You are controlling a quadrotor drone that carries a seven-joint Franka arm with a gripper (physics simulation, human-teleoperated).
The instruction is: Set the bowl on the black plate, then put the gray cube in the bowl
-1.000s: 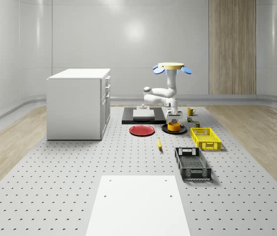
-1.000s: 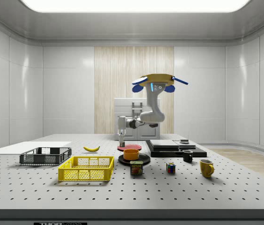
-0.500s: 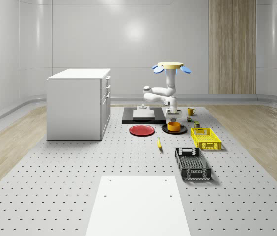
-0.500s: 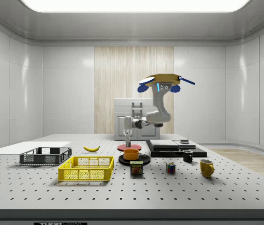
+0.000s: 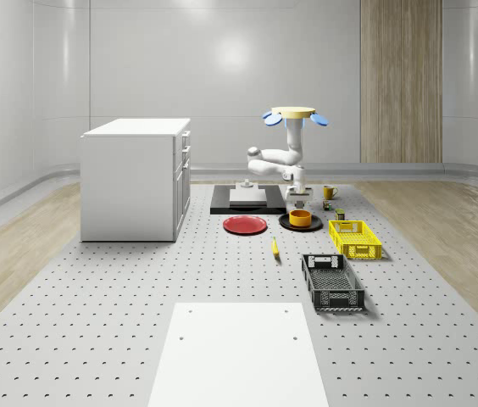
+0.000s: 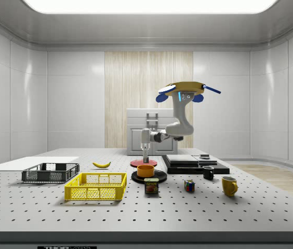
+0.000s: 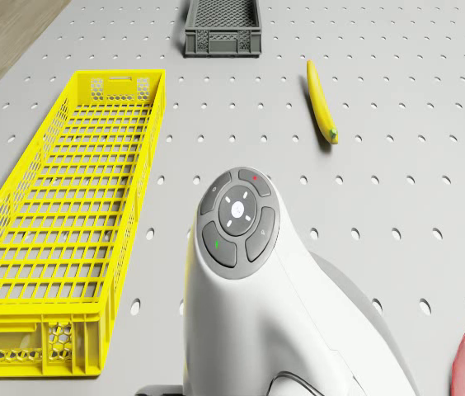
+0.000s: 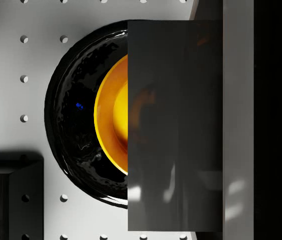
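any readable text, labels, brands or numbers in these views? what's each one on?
Can: label lettering too small to read for sure.
Table's front edge: a lettered strip, cut off by the picture's edge, unreadable.
Arm's button pad: symbols only, no words.
Gray cube held in the gripper: no text.

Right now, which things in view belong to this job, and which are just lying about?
Job: orange bowl on the black plate; gray cube held in the gripper above the bowl.

Lying about: red plate, banana, yellow basket, black crate, yellow mug, cabinet.
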